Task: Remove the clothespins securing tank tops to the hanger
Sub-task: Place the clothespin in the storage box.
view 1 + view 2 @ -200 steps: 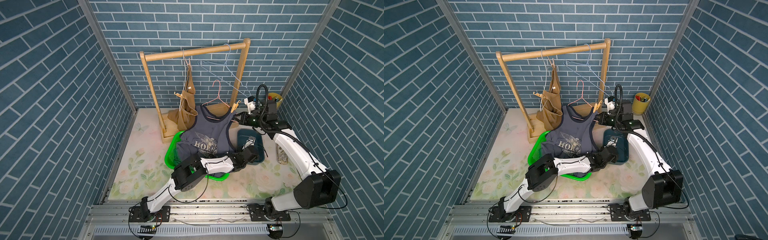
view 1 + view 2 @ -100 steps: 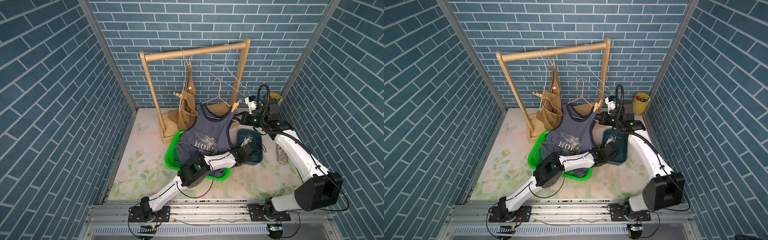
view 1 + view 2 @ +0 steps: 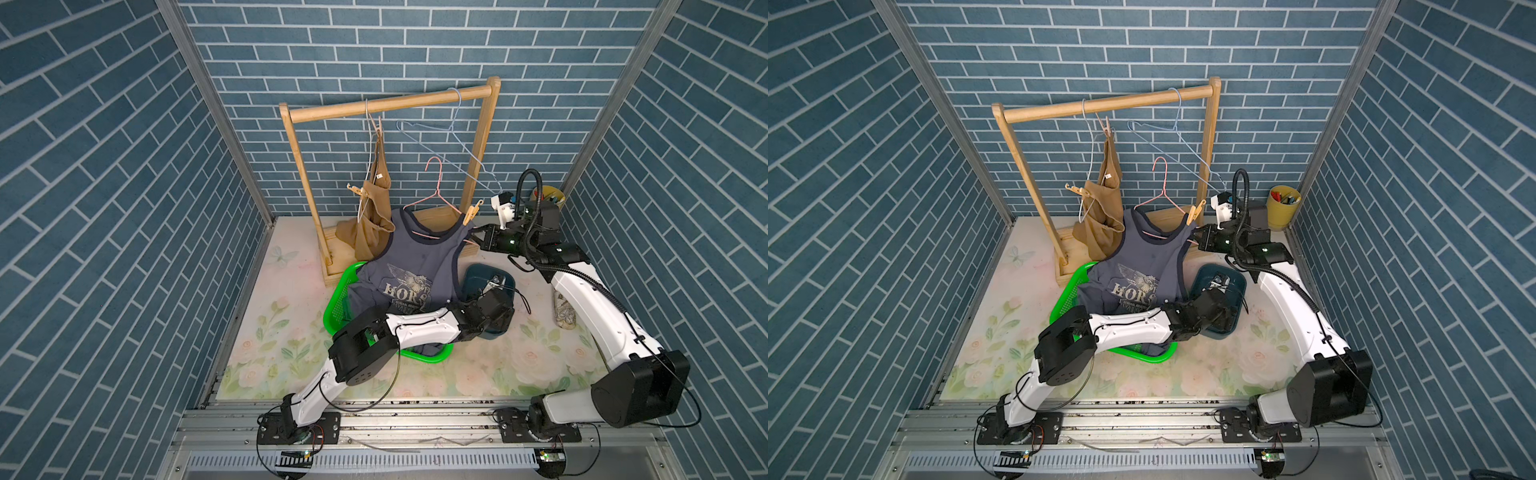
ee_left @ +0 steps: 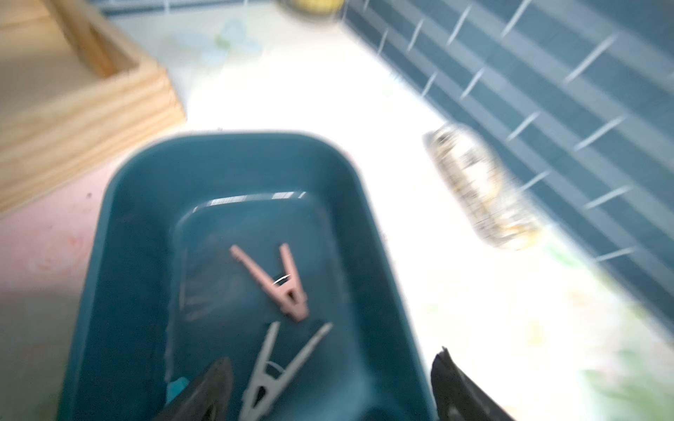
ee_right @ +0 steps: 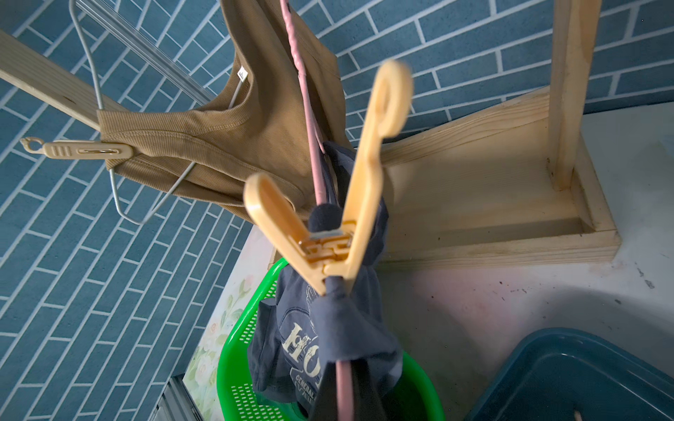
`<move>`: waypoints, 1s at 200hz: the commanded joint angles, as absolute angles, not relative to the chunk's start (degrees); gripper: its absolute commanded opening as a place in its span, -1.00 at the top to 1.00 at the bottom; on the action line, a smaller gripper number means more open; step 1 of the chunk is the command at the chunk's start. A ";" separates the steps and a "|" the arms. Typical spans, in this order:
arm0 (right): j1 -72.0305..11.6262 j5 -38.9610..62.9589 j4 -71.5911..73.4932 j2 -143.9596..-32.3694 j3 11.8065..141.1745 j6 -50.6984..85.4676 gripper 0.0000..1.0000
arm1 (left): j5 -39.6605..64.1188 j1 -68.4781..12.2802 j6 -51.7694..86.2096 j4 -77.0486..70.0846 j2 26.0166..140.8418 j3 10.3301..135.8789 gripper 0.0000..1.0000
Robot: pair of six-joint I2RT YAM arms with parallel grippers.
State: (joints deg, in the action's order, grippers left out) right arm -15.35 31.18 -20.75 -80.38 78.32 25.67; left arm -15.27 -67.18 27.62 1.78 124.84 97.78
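The left end effector (image 4: 332,355) hangs over the dark teal plastic bin (image 4: 146,189) with its fingers (image 4: 208,393) spread wide and nothing between them (the view is blurred, but the gap is plain). In the bin lie a pink plastic clothespin (image 4: 281,288) and a pale grey plastic clothespin (image 4: 271,368), both free of the fingers. The right end effector (image 3: 478,238) is pinched closed on the end of the pink wire hanger (image 3: 435,195). It sits just beside a strap of the grey-blue printed tank top (image 3: 415,257), whose hem trails into the green mesh basket (image 3: 341,297) on the floral desk (image 3: 282,332).

The next pin, I judge, is the tan-yellow plastic clothespin (image 5: 330,251) clamping that strap to the hanger wire. It sits just above the right end effector, its long axis standing up off the wire with both handles splayed upward. The right arm is far nearer but busy steadying the hanger. The left arm is well apart and would have to rise from the bin and come across to squeeze those handles. The tan-brown ribbed tank top (image 3: 374,216) carries a second tan clothespin (image 5: 84,150).
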 commanded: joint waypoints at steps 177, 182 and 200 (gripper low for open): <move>-16.69 33.86 -17.62 -68.32 66.40 25.47 1.00 | -19.56 -63.58 36.51 35.50 76.30 75.94 -0.70; -17.09 33.79 -18.47 -67.72 66.07 24.83 1.00 | -17.31 -60.49 37.78 36.55 73.93 75.39 -0.70; -18.87 33.27 -21.03 -65.24 64.69 23.07 1.00 | -9.16 -49.69 40.95 37.28 65.87 72.18 -0.70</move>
State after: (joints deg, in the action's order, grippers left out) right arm -16.80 32.34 -20.84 -69.45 65.82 25.08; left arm -16.36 -61.52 34.79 29.47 74.50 75.11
